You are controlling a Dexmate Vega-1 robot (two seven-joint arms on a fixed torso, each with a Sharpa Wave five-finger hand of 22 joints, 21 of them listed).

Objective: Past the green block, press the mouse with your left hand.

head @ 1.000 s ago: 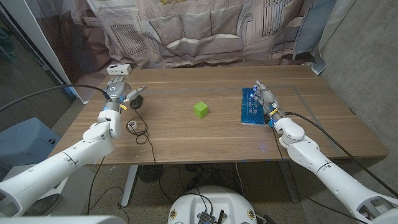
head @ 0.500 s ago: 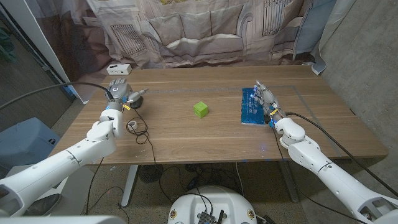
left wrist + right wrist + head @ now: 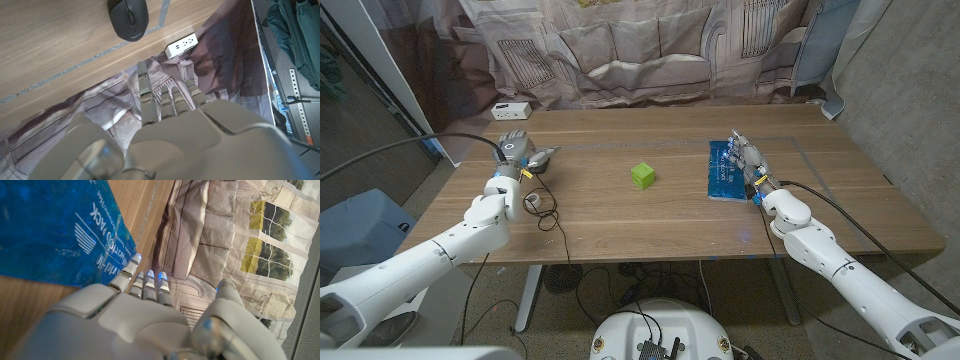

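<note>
A small green block (image 3: 642,176) stands mid-table. The black mouse (image 3: 543,156) lies at the far left of the table, its cable trailing toward the front edge. My left hand (image 3: 515,148) is up beside the mouse on its left, fingers straight and holding nothing. In the left wrist view the mouse (image 3: 131,17) lies apart from my extended fingers (image 3: 167,97). My right hand (image 3: 748,160) stays at the right side of a blue gel pack (image 3: 724,170), fingers spread; its fingertips (image 3: 147,280) are near the pack's far end.
A white power strip (image 3: 510,110) sits at the far left edge, also seen as the strip (image 3: 181,45) in the left wrist view. The mouse cable coils in a loop (image 3: 535,203) near my left forearm. A printed curtain hangs behind the table.
My left hand has shifted slightly right, closer to the mouse. The right hand, block and pack have not moved.
</note>
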